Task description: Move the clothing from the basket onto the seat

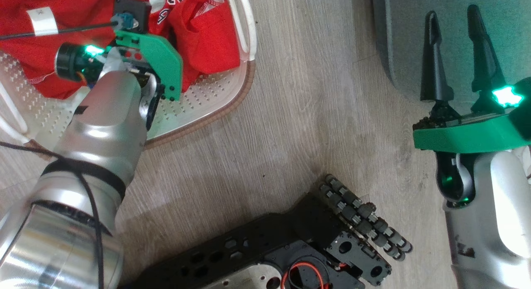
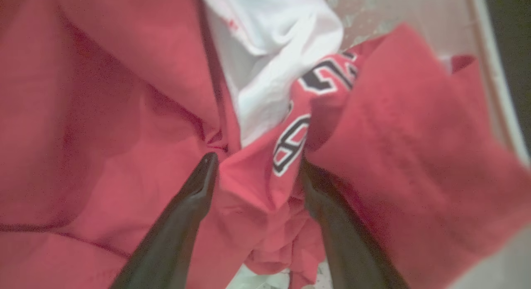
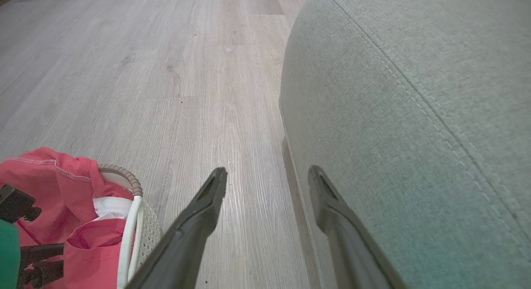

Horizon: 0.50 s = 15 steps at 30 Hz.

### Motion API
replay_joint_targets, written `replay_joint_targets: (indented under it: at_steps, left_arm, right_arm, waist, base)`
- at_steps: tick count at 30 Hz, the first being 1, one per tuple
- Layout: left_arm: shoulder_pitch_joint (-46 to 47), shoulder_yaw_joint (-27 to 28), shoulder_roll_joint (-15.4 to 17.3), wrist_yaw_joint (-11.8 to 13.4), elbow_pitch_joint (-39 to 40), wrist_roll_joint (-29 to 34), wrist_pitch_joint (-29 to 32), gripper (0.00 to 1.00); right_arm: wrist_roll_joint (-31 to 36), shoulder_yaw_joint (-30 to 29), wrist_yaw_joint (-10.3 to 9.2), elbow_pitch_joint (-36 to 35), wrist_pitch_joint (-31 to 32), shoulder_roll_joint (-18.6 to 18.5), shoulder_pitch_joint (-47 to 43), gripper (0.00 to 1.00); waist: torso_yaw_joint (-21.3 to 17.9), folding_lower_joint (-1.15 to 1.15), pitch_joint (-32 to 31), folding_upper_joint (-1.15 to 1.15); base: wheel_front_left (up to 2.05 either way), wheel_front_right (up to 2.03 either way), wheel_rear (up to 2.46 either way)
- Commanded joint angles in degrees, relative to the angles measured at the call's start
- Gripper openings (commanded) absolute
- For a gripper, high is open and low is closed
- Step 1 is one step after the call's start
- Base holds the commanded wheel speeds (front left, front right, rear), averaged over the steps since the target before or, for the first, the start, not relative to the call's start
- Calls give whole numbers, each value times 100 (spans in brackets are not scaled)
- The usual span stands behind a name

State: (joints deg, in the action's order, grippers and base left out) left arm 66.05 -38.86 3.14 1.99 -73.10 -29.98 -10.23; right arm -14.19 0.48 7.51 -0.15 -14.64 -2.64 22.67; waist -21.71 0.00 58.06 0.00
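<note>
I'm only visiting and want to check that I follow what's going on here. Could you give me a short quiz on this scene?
1. Where does the clothing lie right now?
2. What sits between the left gripper's two fingers? A) a fold of the red cloth B) a basket handle C) nothing at all
3. True or false: the right gripper is clamped on the seat.

Key
1. In the basket.
2. A
3. False: it is open and holds nothing, by the seat's edge.
</note>
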Motion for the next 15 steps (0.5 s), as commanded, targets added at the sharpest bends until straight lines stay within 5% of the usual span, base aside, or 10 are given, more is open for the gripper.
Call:
replay_joint_targets:
  at_steps: [1,15]
  left_arm:
    - [-66,10,-23,-37,157,-64,-50,100]
    - [-161,-585,-25,-296,686,-646,208,100]
  right_arm:
    - [-33,64,-2,-117,-36,-24,-321,100]
    - [-147,123,-2,-18,-36,-24,-241,100]
  waist:
    - [-5,0,-1,0]
    - [23,0,-6,0]
  base:
    - [0,0,0]
    - [0,0,0]
